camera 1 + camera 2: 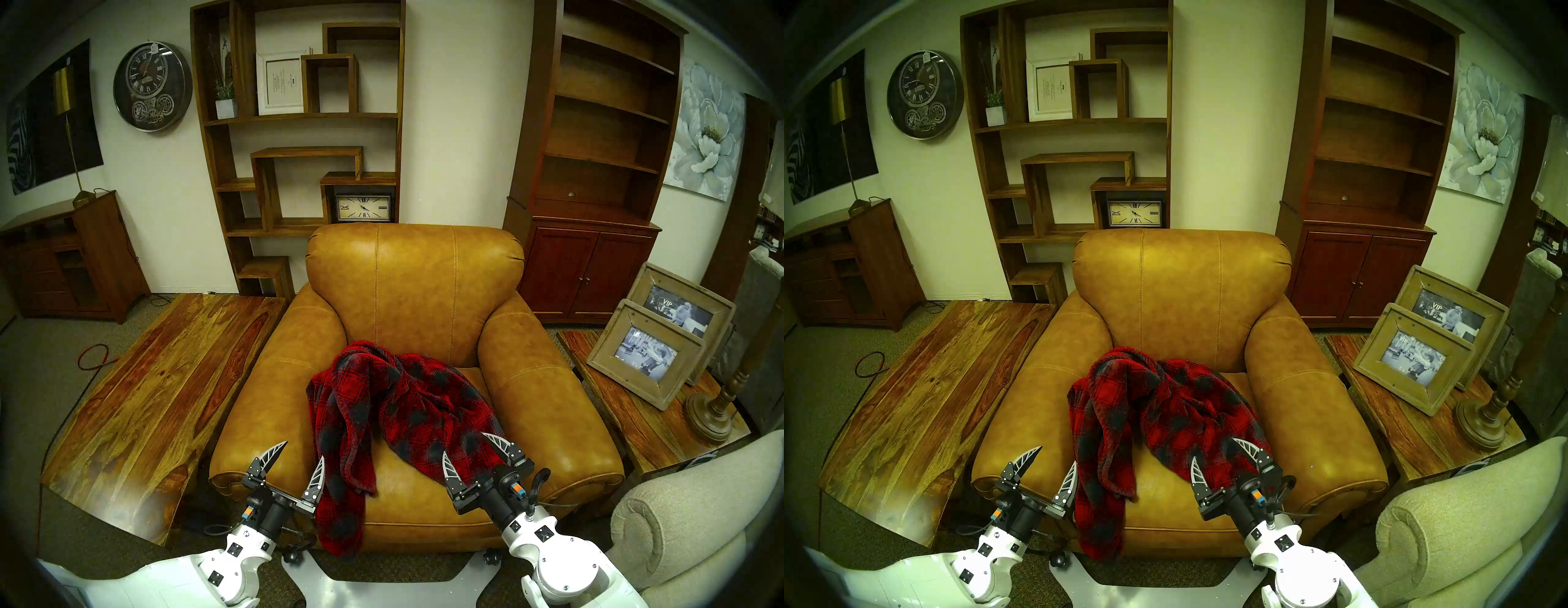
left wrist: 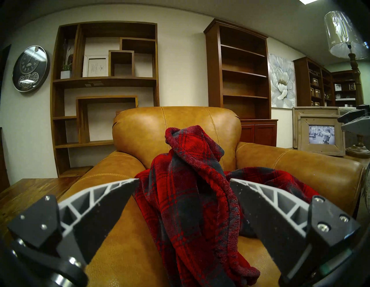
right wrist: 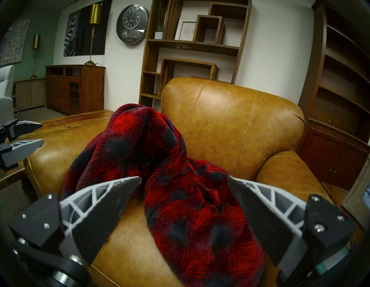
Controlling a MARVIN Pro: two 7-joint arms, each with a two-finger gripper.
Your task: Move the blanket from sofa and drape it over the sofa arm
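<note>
- I see the blanket (image 1: 399, 407) lying bunched on the seat of the sofa (image 1: 413, 276), not spread out.
- One heaped fold rises against the sofa's backrest; a long strip runs forward over the seat's front edge and hangs down the sofa's front.
- The sofa arm (image 1: 271, 382) on the blanket's left is bare leather; the blanket's edge lies just beside its inner side, and I cannot tell if they touch.
- My left hand (image 1: 299, 457) hovers before the sofa's front left corner, fingers spread wide, holding nothing; its inner finger sits just beside the hanging strip.
- My right hand (image 1: 470, 453) hovers over the sofa's front edge, fingers also wide and empty, with the blanket's right-hand heap showing between them.
- A wooden tabletop (image 1: 161, 382) stands beside the sofa on the left.
- Another tabletop (image 1: 636, 420) on the sofa's right carries two picture frames (image 1: 653, 352).
</note>
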